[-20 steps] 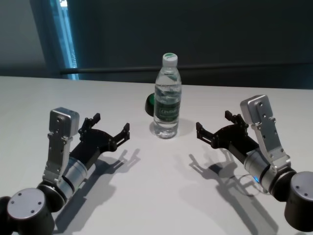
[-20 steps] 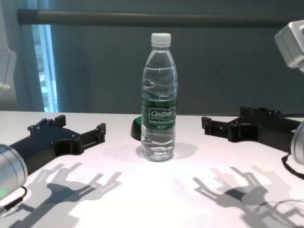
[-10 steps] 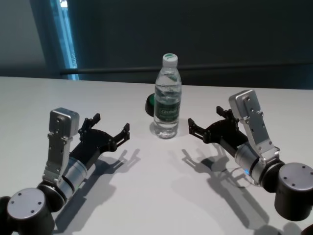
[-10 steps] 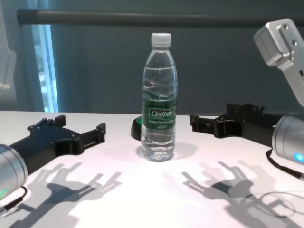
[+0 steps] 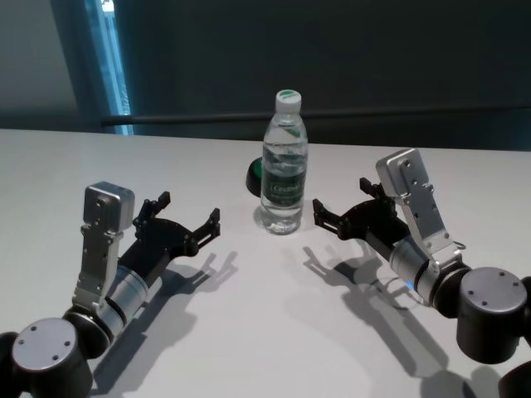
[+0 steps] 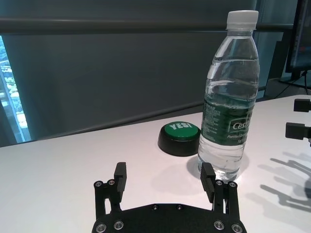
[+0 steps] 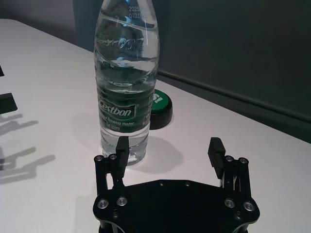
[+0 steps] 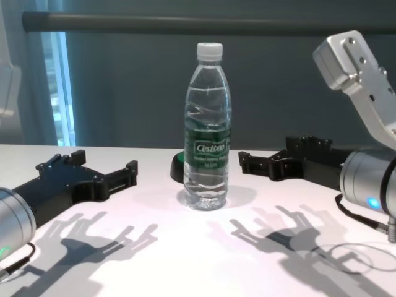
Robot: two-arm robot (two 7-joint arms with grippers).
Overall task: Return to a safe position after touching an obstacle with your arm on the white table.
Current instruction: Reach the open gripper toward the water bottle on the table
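Observation:
The obstacle, a tall clear water bottle (image 5: 284,170) with a white cap and dark green label, stands upright in the middle of the white table (image 5: 274,323). It also shows in the chest view (image 8: 208,136), the left wrist view (image 6: 229,97) and the right wrist view (image 7: 125,87). My right gripper (image 5: 340,199) is open and empty just right of the bottle's lower part, with a small gap showing in the chest view (image 8: 266,158). My left gripper (image 5: 191,209) is open and empty, low over the table, left of the bottle.
A low black round button with a green top (image 5: 255,174) sits just behind the bottle on its left; it also shows in the left wrist view (image 6: 180,138). A dark rail and wall run behind the table's far edge. A thin cable (image 8: 352,253) lies under my right arm.
My right arm has swung left, bringing its open gripper from well right of the bottle to close beside it. The bottle and my left arm have not moved.

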